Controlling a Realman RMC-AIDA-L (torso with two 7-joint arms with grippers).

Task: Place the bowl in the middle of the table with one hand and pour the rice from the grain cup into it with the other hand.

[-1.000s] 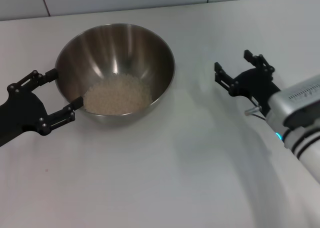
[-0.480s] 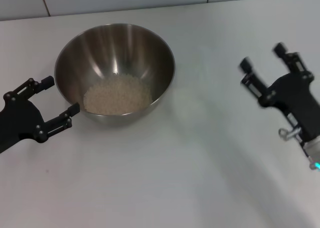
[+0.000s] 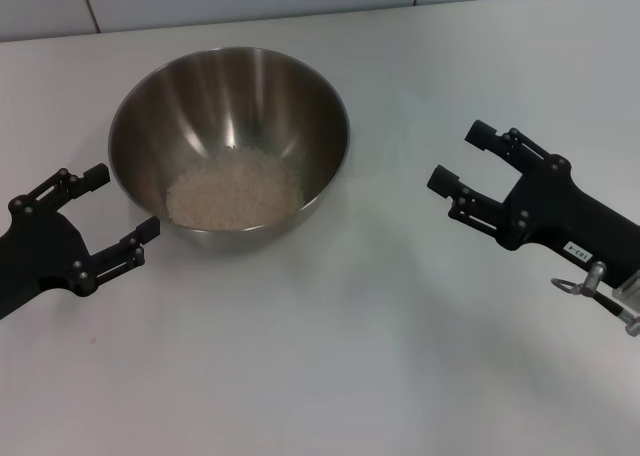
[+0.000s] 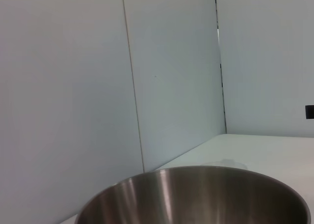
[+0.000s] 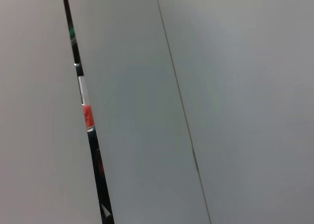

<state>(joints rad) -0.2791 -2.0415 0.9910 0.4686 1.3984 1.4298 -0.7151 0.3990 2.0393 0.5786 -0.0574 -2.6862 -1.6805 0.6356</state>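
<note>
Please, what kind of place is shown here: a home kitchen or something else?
Probably a lab or test bench, not a home kitchen: a bare white table, plain white wall panels behind it, and only a steel bowl of rice between two robot grippers.

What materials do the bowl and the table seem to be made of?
The bowl looks like stainless steel with a brushed finish: grey, with bright streaks of reflected light on its inner wall. The table is smooth, matte white, perhaps laminate or plastic; the look leaves that open.

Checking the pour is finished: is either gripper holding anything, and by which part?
Nothing is held. The left gripper is open beside the stainless-steel bowl of rice; the right gripper is open and empty.
</note>
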